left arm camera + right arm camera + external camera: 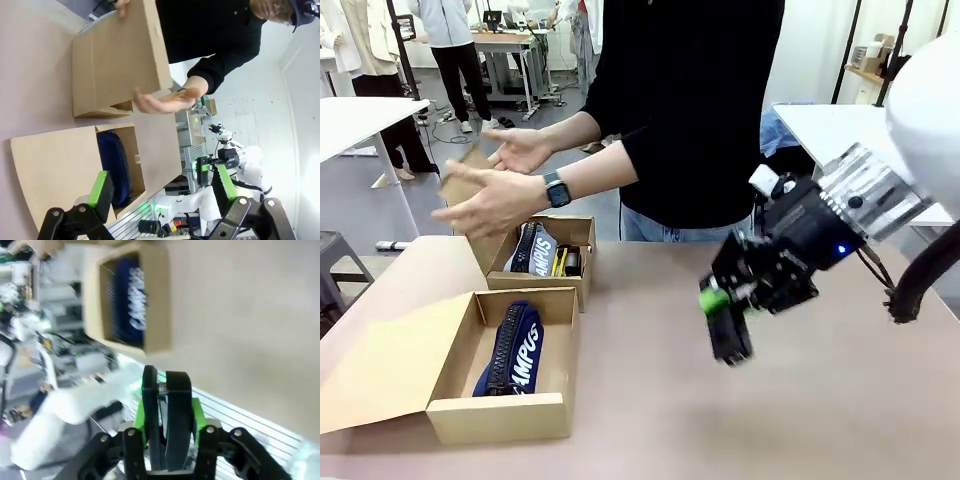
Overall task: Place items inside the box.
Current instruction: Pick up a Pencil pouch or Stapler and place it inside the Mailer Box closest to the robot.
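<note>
Lettering "CAMPUS" marks navy pouch (510, 352) inside near box (500, 418).

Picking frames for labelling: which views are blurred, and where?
Front view: the person's hands smear with motion, right gripper slightly soft. Right wrist view: box and table streak; the held black stapler is crisp. Left wrist view: sharp, far wall washed out.

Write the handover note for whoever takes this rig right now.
Left gripper: open, empty.
Right gripper: shut on a black item, likely a stapler, held above the table right of the boxes.
Near box: open, navy pouch inside.
Far box: filled with another pouch and small items; the person's hand is at its flap.
Left to do, probably: put the black item into the near box.
</note>
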`<state>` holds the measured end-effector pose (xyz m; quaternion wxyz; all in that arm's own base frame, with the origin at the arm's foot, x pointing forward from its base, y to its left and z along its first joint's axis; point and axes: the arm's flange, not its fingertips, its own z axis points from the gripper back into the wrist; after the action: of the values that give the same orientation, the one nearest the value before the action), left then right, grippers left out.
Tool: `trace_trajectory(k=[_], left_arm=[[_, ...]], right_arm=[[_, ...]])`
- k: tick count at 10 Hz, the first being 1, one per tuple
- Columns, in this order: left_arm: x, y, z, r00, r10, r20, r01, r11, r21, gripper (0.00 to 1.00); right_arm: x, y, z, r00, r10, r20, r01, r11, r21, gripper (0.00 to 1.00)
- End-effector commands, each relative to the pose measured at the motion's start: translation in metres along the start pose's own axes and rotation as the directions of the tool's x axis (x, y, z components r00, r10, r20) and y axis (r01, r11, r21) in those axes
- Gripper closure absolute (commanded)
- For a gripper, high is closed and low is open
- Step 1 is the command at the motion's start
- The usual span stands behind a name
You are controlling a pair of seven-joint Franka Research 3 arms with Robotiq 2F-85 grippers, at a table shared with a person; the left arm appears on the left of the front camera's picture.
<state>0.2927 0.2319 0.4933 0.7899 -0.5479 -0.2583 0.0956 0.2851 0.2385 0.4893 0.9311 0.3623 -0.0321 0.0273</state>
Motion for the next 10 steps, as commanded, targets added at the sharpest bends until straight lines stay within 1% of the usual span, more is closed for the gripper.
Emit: trace_trajectory(k=[1,2,3,4,5,6,7,8,10], left_arm=[[0.000,-0.001,0.001,1.000,-0.020,0.003,0.020,1.000,-0.015,0.00],[0.000,-0.001,0.001,1.000,-0.020,0.003,0.020,1.000,-0.015,0.00],[0.000,-0.001,0.001,1.000,-0.020,0.003,0.020,1.000,-0.015,0.00],[0.000,-0.001,0.001,1.000,-0.020,0.003,0.020,1.000,-0.015,0.00],[0.000,-0.001,0.001,1.000,-0.020,0.003,0.020,1.000,-0.015,0.00],[0.000,-0.001,0.001,1.000,-0.020,0.003,0.020,1.000,-0.015,0.00],[0.000,-0.001,0.001,1.000,-0.020,0.003,0.020,1.000,-0.015,0.00],[0.000,-0.001,0.001,1.000,-0.020,0.003,0.020,1.000,-0.015,0.00],[0.000,-0.001,0.001,1.000,-0.020,0.003,0.020,1.000,-0.015,0.00]], right_arm=[[-0.060,-0.037,-0.062,0.990,0.135,0.044,-0.137,0.990,0.034,1.00],[-0.058,-0.026,-0.080,0.954,0.292,-0.075,-0.293,0.956,-0.003,1.00],[-0.002,0.009,-0.014,0.999,0.022,0.033,-0.023,0.999,0.029,1.00],[-0.014,0.015,-0.040,0.992,0.123,-0.009,-0.123,0.992,0.010,0.59],[-0.015,-0.011,-0.014,0.994,0.064,0.093,-0.060,0.997,-0.049,0.59],[-0.022,-0.042,0.019,0.980,-0.052,0.193,0.059,0.998,-0.033,0.59],[-0.024,-0.069,0.041,0.971,-0.113,0.212,0.120,0.993,-0.020,0.59],[-0.025,-0.088,0.052,0.965,-0.160,0.206,0.168,0.986,-0.021,0.59],[-0.025,-0.113,0.058,0.959,-0.228,0.170,0.242,0.968,-0.066,0.59]])
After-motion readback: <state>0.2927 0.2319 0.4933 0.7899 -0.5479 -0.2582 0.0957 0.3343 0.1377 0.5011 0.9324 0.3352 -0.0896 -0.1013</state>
